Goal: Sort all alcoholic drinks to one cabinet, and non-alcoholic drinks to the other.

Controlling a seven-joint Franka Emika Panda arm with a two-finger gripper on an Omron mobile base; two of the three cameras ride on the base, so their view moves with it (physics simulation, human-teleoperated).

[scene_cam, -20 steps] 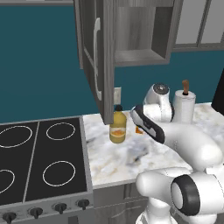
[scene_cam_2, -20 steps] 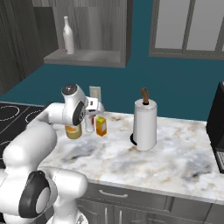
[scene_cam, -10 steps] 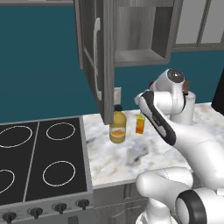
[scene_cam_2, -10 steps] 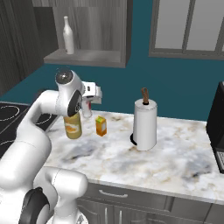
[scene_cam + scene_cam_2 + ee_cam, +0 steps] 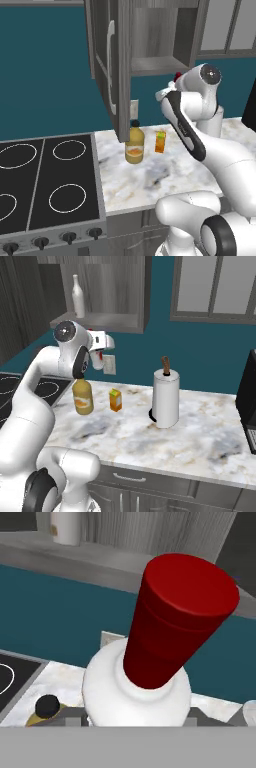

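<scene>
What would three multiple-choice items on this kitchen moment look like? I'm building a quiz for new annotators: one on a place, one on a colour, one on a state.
1. Where is the paper towel roll?
A. On the counter
B. On the stove
C. In the cabinet

2. What colour is the cap on the white bottle at the end effector?
A. Blue
B. Red
C. Black

3. How is that bottle placed?
A. Standing on the counter
B. Lying on the stove
C. Gripped in the air, near the open cabinet

Key: 1 A, the roll stands upright on the marble in the right base view. 2 B, the hand view shows a red cap. 3 C, the right base view shows the end effector raised just below the shelf, with the red cap beside it.
</scene>
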